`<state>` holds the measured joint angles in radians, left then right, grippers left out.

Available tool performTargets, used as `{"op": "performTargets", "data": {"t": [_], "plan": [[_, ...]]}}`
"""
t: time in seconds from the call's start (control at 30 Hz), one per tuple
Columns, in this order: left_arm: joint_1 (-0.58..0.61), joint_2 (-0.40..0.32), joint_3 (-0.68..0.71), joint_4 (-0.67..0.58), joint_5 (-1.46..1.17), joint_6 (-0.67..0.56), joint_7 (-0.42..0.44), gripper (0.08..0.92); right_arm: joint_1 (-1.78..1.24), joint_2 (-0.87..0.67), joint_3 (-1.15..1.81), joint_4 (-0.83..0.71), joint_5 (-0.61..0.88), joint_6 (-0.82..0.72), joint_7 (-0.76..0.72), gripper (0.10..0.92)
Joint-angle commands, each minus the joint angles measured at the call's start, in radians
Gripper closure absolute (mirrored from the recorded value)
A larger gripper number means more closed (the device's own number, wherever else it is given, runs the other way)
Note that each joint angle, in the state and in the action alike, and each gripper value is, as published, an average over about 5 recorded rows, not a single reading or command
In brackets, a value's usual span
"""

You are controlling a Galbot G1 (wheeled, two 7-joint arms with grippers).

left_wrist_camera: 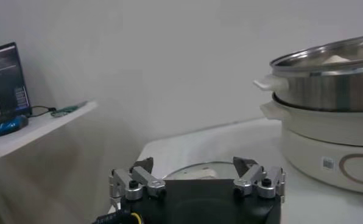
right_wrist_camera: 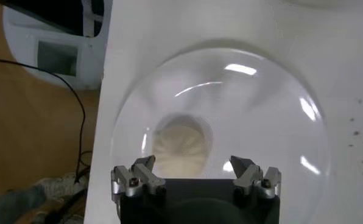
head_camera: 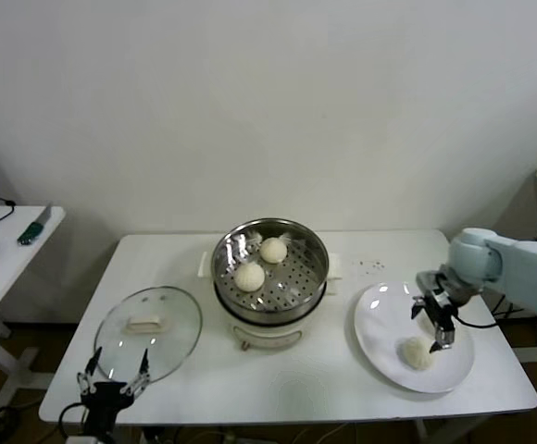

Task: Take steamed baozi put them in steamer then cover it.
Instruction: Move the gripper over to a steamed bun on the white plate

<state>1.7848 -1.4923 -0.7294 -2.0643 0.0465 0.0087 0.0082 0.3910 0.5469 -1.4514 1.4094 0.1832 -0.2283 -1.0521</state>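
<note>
We see the steamer (head_camera: 270, 268) at the middle of the table (head_camera: 324, 384), with two baozi (head_camera: 250, 276) side by side in it. To its left the glass lid (head_camera: 148, 331) lies flat on the table; to its right sits the plate (head_camera: 384, 333), two buns (head_camera: 417, 352) on it. A side table (head_camera: 9, 254) stands further left.

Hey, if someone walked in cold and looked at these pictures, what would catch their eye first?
Probably the shiny steamer at the table's centre, uncovered, with two baozi inside. Next, the right gripper, open, hovering above the two buns on the white plate to the steamer's right. The glass lid lies flat on the steamer's left, by the open left gripper.
</note>
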Motion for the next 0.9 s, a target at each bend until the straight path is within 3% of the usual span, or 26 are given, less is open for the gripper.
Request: {"op": "performTargets", "data": {"t": [0.03, 0.67, 0.9], "plan": [[-0.006, -0.004, -0.005, 0.003, 0.006, 0.004, 0.001, 0.177, -0.158, 0.004, 0.108, -0.049, -0.072, 0.006, 0.013, 0.203], [0.004, -0.005, -0.009, 0.014, 0.002, -0.001, 0.002, 0.177, -0.163, 0.07, 0.085, -0.079, -0.082, 0.014, 0.019, 0.203], [0.009, -0.009, -0.008, 0.016, 0.002, -0.003, 0.001, 0.177, -0.162, 0.07, 0.087, -0.085, -0.086, 0.03, 0.018, 0.289]]}}
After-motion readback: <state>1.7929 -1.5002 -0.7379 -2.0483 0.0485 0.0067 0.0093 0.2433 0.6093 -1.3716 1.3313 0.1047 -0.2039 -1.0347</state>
